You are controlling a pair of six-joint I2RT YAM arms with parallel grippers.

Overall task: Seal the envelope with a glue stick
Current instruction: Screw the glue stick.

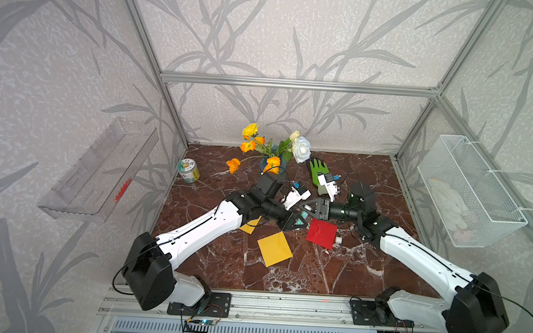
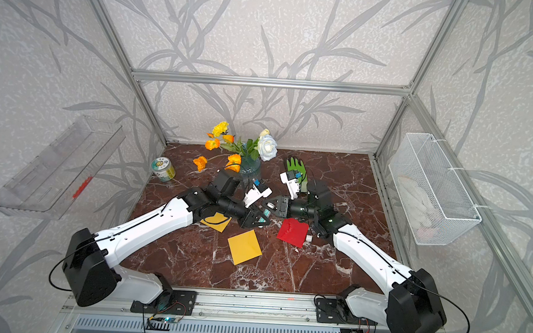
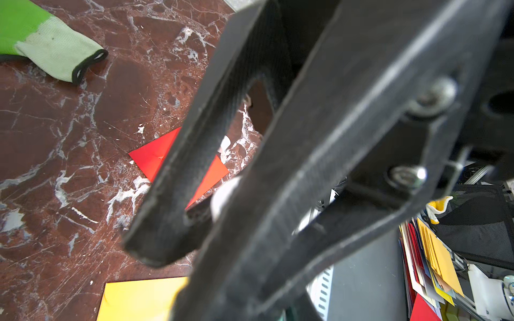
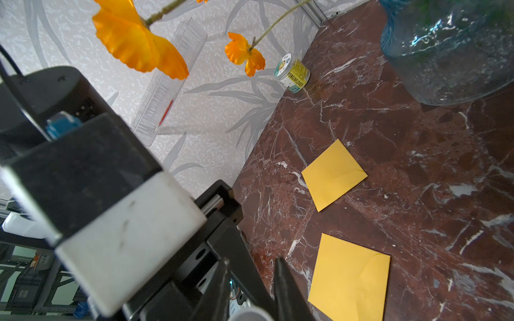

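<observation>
My two grippers meet above the table's middle. The glue stick (image 1: 304, 214) shows in both top views as a short teal-banded piece (image 2: 267, 212) between them. My left gripper (image 1: 298, 220) is shut on its teal body. My right gripper (image 1: 310, 208) comes from the opposite side and is shut on its white end (image 4: 250, 314), which sits between the fingers in the right wrist view. A red envelope (image 1: 321, 233) lies just below the grippers, with a small white cylinder (image 1: 338, 240) at its right edge. The right gripper's black fingers (image 3: 306, 166) fill most of the left wrist view.
A yellow envelope (image 1: 274, 248) lies near the front, and another (image 1: 250, 226) sits partly under my left arm. At the back are a vase of flowers (image 1: 273, 166), a green glove (image 1: 317, 173) and a small jar (image 1: 189, 170). A wire basket (image 1: 469, 192) and a clear tray (image 1: 100, 169) hang on the side walls.
</observation>
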